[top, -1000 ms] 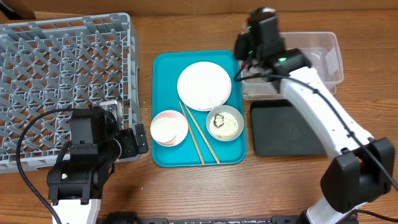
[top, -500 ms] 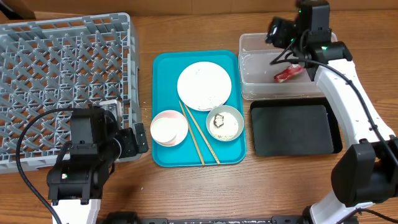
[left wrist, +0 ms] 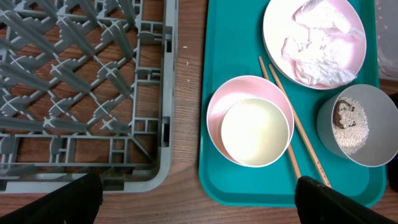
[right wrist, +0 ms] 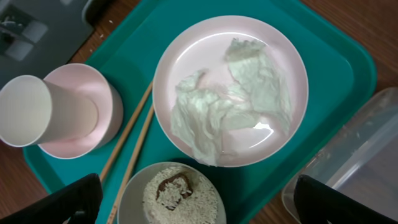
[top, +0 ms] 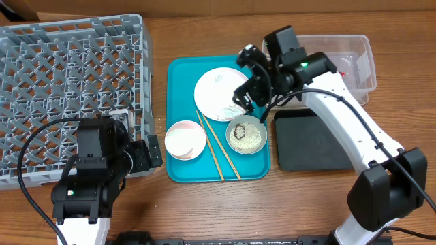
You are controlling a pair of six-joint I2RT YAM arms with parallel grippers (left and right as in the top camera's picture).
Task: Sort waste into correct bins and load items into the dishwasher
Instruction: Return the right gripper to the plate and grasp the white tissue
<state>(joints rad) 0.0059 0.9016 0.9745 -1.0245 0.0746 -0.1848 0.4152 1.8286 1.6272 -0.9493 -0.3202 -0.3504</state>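
Note:
My right gripper hangs open and empty above the white plate, which carries the crumpled tissue. Just below the plate is the grey-green bowl of rice with a brown bit. The white cup stands inside the pink bowl, and the chopsticks lie between the two bowls. Open and empty too, my left gripper hovers over bare wood between the grey dish rack and the teal tray. The clear tub is partly hidden by my right arm.
The shallow black tray lies in front of the clear tub, right of the teal tray. The dish rack fills the table's left side, with its corner close to my left gripper. A cardboard box corner shows at the back left.
My right gripper opened over the clear tub, left the red wrapper in it, then swung back left to above the plate. The left arm has not moved.

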